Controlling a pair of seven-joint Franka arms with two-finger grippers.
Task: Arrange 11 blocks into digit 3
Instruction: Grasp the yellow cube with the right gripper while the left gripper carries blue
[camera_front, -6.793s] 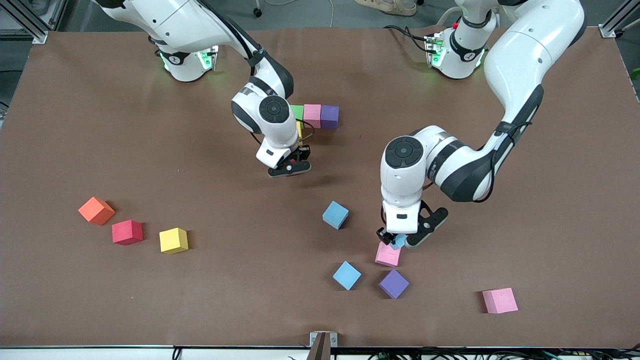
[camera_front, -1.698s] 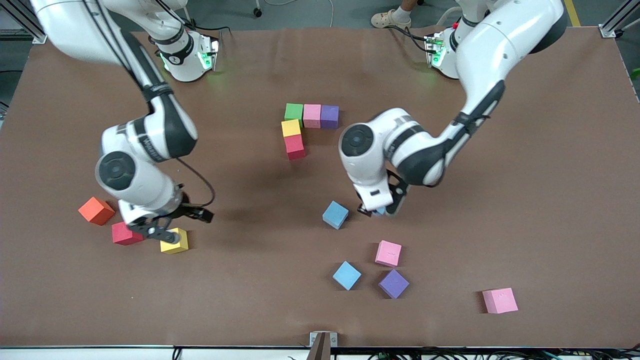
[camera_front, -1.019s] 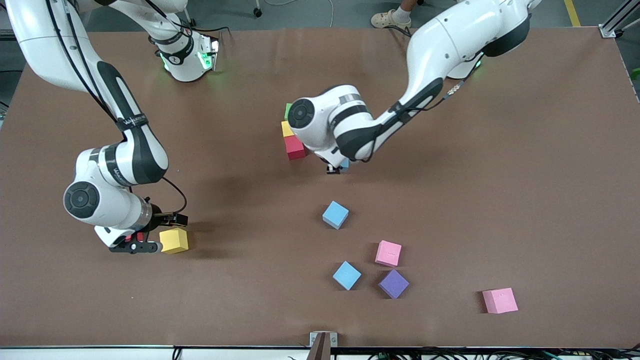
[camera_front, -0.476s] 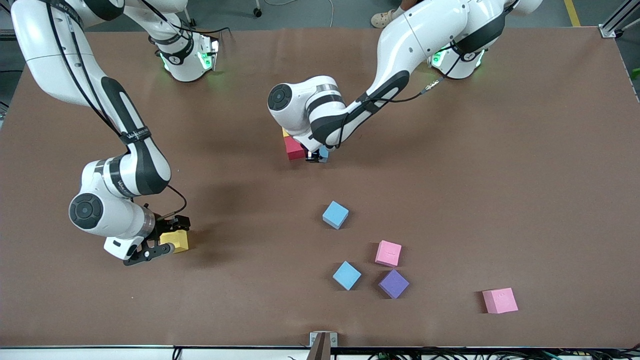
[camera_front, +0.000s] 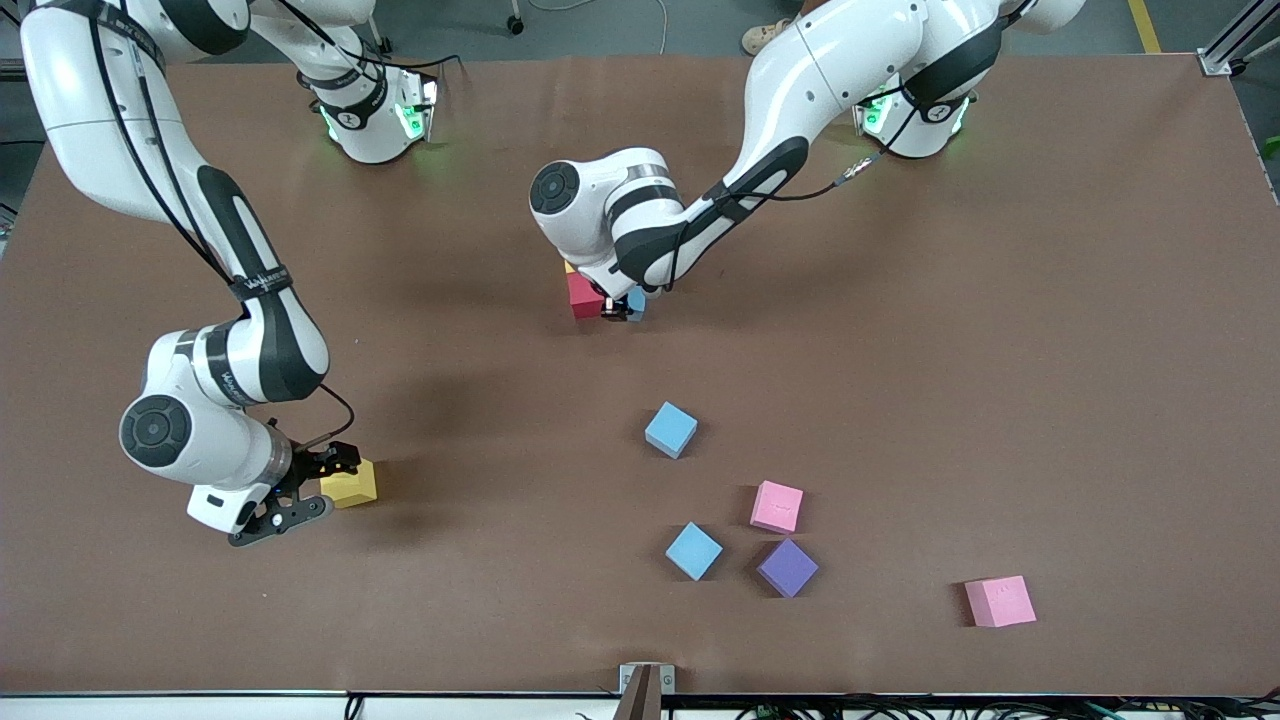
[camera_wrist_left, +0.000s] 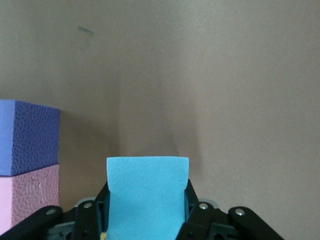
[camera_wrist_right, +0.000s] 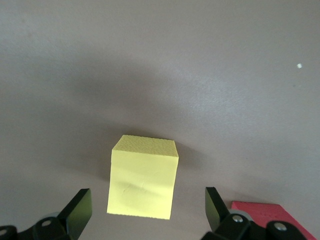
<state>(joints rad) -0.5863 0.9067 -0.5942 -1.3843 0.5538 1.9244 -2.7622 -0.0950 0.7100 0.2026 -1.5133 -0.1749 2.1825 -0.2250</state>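
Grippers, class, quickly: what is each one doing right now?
Left gripper: shut on the small matte light blue cube, beside the red cube.
Right gripper: open, straddling the small matte yellow cube, not gripping.

A light blue block (camera_wrist_left: 147, 197) sits clamped in the left gripper (camera_front: 622, 308), low over the counter just beside a red block (camera_front: 584, 296), whose neighbour, a yellow sliver (camera_front: 569, 267), peeks out under the arm; the left wrist view shows a purple block (camera_wrist_left: 27, 136) touching a pink block (camera_wrist_left: 27, 197) in a row; a loose yellow block (camera_wrist_right: 143, 176) rests flat between the wide-spread jaws of the right gripper (camera_front: 300, 487), a second red block (camera_wrist_right: 260, 214) just beside it; nearer the front camera lie two blue cubes (camera_front: 671, 429) (camera_front: 693, 550), a pink cube (camera_front: 777, 506) near a purple cube (camera_front: 787, 567), and a lone pink cube (camera_front: 999, 601) toward the left arm's end.
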